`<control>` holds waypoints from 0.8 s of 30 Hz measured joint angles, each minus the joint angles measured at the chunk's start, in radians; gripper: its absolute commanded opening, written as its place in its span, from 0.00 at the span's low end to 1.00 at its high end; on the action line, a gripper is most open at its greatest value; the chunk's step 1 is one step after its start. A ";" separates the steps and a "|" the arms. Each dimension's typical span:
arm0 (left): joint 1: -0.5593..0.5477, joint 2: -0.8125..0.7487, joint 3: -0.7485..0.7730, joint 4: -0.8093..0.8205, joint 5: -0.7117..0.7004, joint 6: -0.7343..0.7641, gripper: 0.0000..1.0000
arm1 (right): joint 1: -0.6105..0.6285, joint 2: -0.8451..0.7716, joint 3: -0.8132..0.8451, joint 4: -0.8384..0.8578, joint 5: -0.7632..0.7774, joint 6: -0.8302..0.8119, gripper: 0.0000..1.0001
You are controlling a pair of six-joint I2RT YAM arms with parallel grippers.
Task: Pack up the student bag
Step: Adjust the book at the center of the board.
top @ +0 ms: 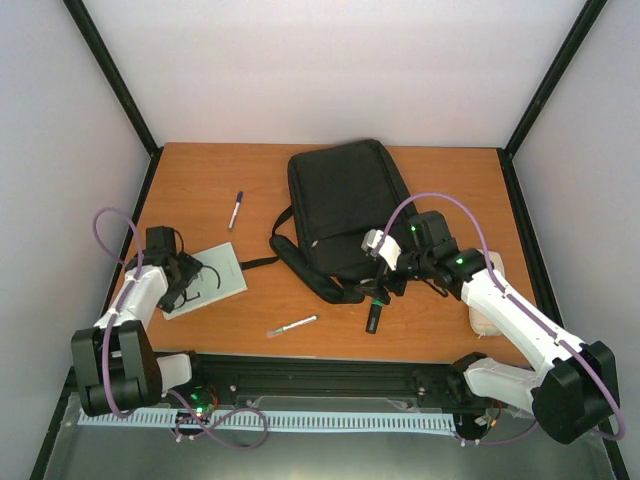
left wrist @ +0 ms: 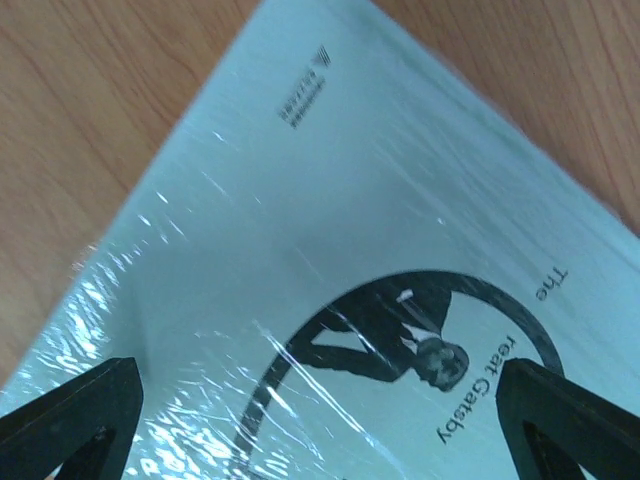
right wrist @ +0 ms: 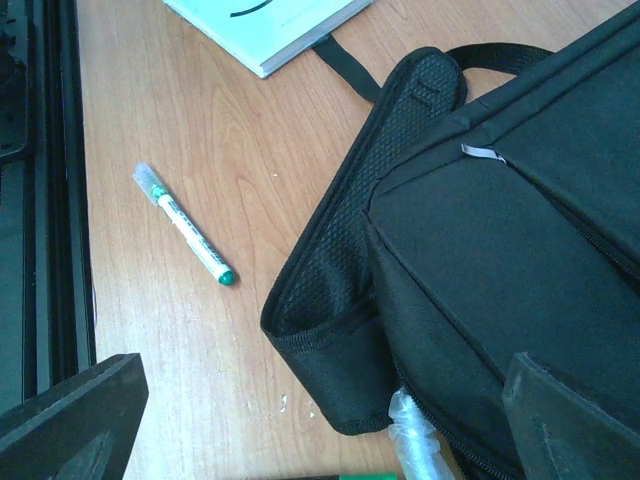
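The orange wooden table [top: 460, 170] sits boxed in by plain white walls, and everything I can see on it lies loose.

My left gripper [left wrist: 320, 440] hangs spread wide over the shrink-wrapped book [left wrist: 300, 250], one finger to either side of the cover and nothing gripped. I cannot tell whether the tips touch the wrap. A dark pen [top: 236, 210] lies well beyond these jaws, toward the far wall.

My right gripper [right wrist: 320, 430] is just as wide and empty. It is poised above the near corner of the student bag [right wrist: 500, 250], which lies flat on the table and fills the space under and ahead of the right-hand finger. Out past the left-hand finger, a green-tipped marker [right wrist: 185, 225] rests on bare wood, apart from the bag. Something clear-wrapped pokes out right between the fingers, at the bag's edge, and I cannot identify it. A cream pouch [top: 484, 320] lies behind these jaws, beside my forearm.

By my reckoning the packing has barely begun. No pocket shows open from here, and the book, pen, marker and pouch are all outside the bag. What remains is to open a compartment, load each item and close up.
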 measured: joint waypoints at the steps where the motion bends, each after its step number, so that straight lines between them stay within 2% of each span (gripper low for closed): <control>1: -0.001 0.002 -0.007 0.010 0.020 -0.002 1.00 | 0.000 0.000 0.000 -0.001 -0.002 -0.001 1.00; 6: -0.034 -0.017 -0.039 0.043 0.079 -0.012 1.00 | 0.000 0.009 0.000 -0.008 -0.008 -0.009 1.00; 16: -0.247 -0.153 -0.109 0.049 0.176 -0.077 1.00 | 0.000 0.030 0.000 -0.017 -0.014 -0.017 1.00; 20: -0.272 -0.176 -0.103 0.007 0.126 -0.073 1.00 | 0.000 0.038 0.000 -0.023 -0.014 -0.018 1.00; 24: -0.271 -0.159 -0.022 -0.071 -0.013 -0.050 1.00 | 0.000 0.039 0.000 -0.029 -0.018 -0.020 1.00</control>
